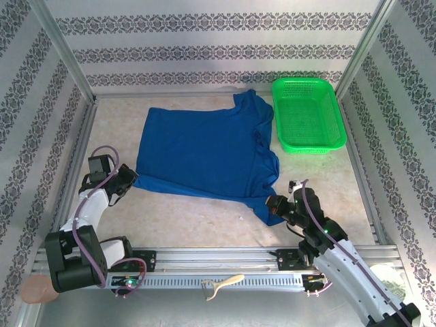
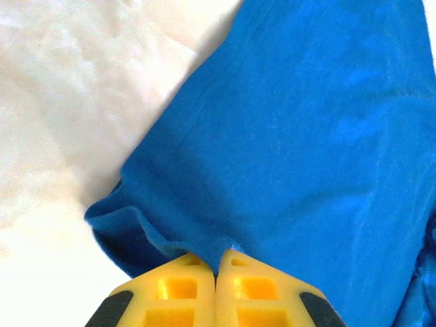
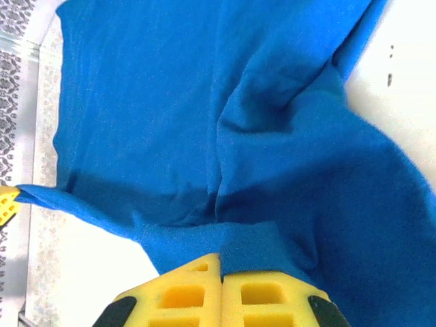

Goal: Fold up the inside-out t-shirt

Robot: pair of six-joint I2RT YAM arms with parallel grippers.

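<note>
One t-shirt [image 1: 204, 146], plain royal blue all over, lies mostly flat across the middle of the table [image 1: 197, 221], with its right side bunched and rumpled. Two grippers are on it. The left gripper [image 1: 131, 178] is pinched tight on the near-left corner, and the right gripper [image 1: 276, 203] is clamped on the near-right edge. One green basket [image 1: 308, 146] sits just beside the shirt, far right.

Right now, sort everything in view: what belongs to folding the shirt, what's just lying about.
Job: blue t-shirt; left fingers and right fingers, both pinching its edge.
Lying about: green basket; cream hooked tool.
</note>
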